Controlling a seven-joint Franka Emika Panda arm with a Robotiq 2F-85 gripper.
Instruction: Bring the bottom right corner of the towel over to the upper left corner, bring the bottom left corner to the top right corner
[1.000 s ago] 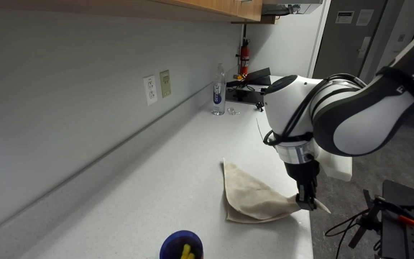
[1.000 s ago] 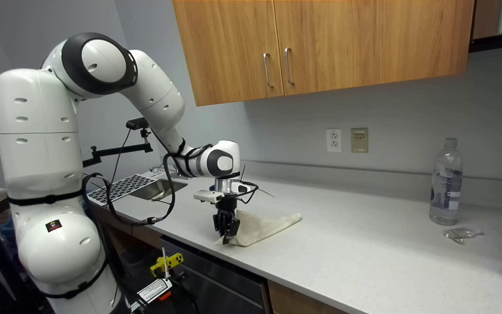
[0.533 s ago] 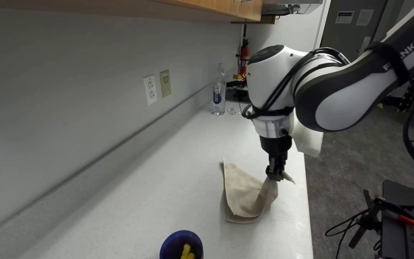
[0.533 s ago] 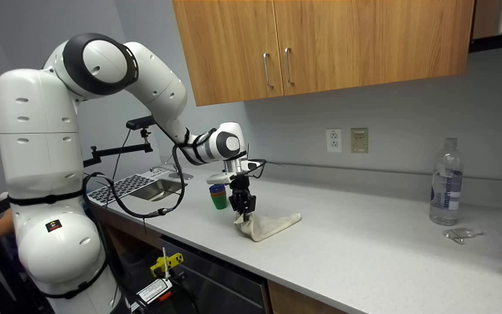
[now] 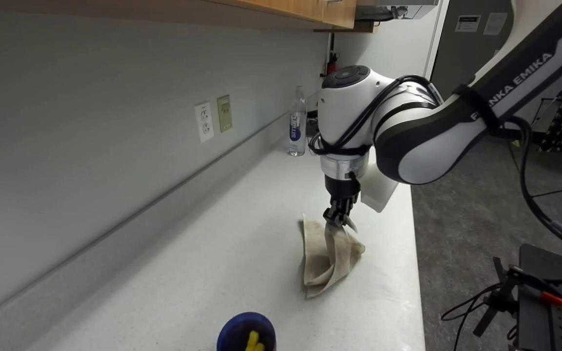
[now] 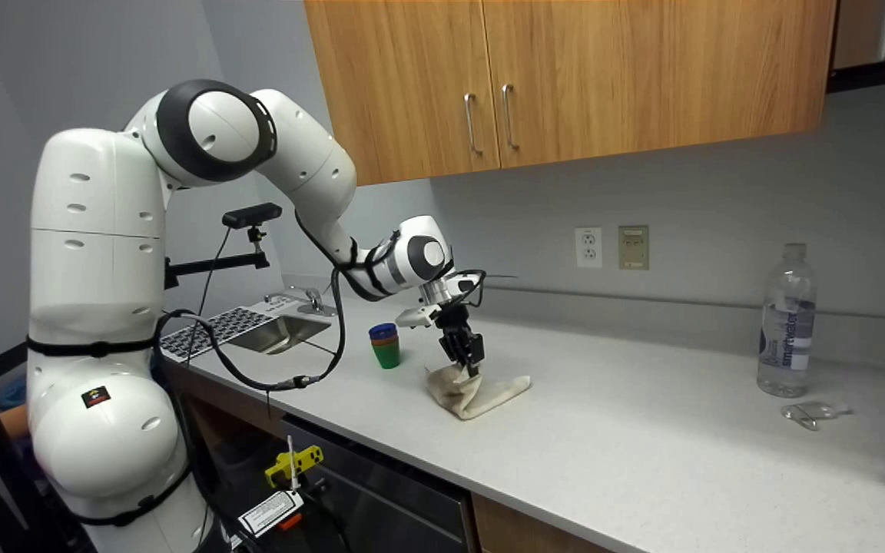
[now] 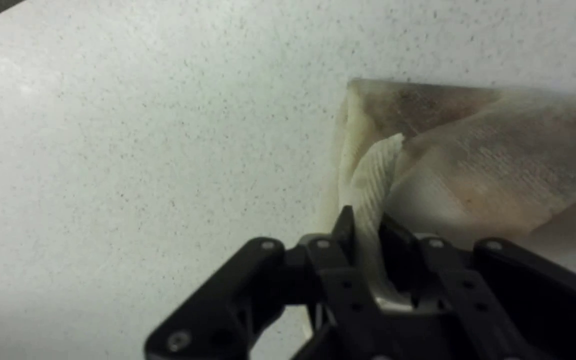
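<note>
Your towel (image 5: 342,254) lies partly folded on the counter (image 6: 604,445), near the cup stack (image 6: 385,347), a gathered tip pinched between the jaws of your gripper (image 7: 369,229). The first fold looks done, the second partway; laying-down and release remain. Which corner you hold is unclear; lower layers are hidden.

Fingers (image 7: 399,250) pinch bunched towel (image 7: 498,165) over speckled counter (image 7: 143,150).

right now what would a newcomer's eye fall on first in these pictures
Probably the white Franka Panda arm, towering at the left of an exterior view. Next, its Robotiq gripper, pinching the bunched beige towel above the pale countertop. Then the smartwater bottle, upright toward the right of an exterior view.
</note>
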